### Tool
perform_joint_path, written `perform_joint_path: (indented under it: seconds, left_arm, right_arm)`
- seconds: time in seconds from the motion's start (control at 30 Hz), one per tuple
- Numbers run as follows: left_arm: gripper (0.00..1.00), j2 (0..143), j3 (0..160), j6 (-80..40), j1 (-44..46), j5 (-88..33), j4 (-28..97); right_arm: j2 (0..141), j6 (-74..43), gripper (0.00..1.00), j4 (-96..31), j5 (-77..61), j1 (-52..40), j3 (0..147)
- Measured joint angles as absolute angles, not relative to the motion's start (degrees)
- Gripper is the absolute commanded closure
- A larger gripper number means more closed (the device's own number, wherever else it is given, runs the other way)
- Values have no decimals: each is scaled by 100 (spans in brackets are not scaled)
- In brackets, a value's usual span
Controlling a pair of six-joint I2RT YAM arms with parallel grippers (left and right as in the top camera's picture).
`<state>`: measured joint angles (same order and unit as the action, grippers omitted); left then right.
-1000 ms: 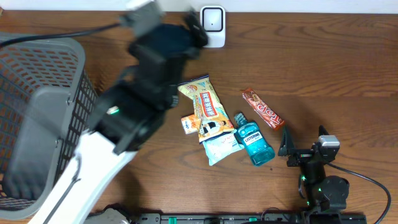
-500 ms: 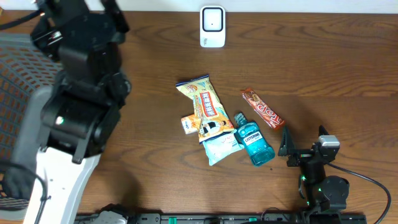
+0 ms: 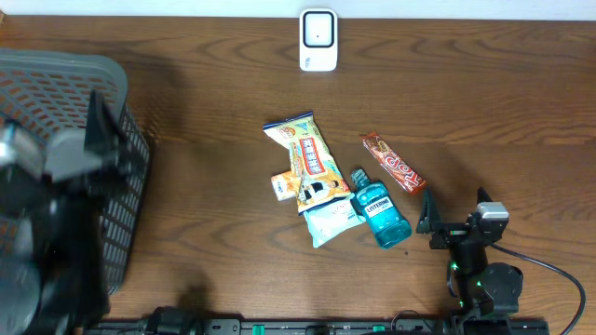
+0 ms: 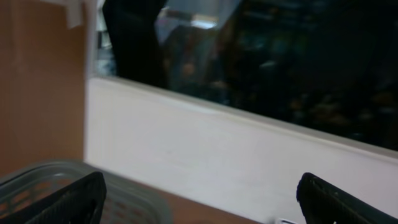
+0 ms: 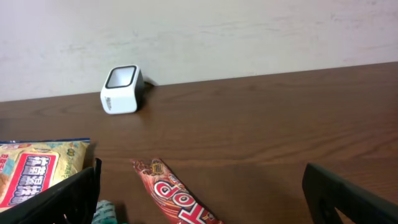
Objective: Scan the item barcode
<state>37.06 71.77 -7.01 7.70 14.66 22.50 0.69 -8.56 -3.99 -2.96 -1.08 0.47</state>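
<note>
One scanner (image 3: 318, 39), one basket (image 3: 65, 63), one mouthwash bottle (image 3: 382, 214), one candy bar (image 3: 393, 163), one snack bag (image 3: 305, 158), one box (image 3: 282, 186), one packet (image 3: 331, 221).

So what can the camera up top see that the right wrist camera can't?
Only the overhead view shows the grey basket, the small orange-and-white box and the pale packet. Both views show the pale wall behind the table. Both show the white scanner, the yellow snack bag, the red candy bar and the wooden table.
</note>
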Motion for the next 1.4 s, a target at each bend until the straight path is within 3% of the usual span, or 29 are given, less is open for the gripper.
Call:
perform_joint_path:
  seconds: [0.3, 0.6, 1.1, 1.4]
  left_arm:
    - [2, 2327, 6565, -703, -296, -285, 2425]
    - [2, 1874, 6396, -792, -548, -1424, 2423]
    - [2, 1098, 6090, -880, -266, -2110, 2412]
    - [2, 567, 6090, -878, -19, -2112, 2412]
  right_arm:
    - [69, -856, 1, -397, -296, -108, 47]
    - [69, -1173, 1, -316, -279, -108, 45]
    - [69, -3361, 1, -235, -3629, -108, 45]
    - [69, -3929, 1, -244, -5443, -108, 45]
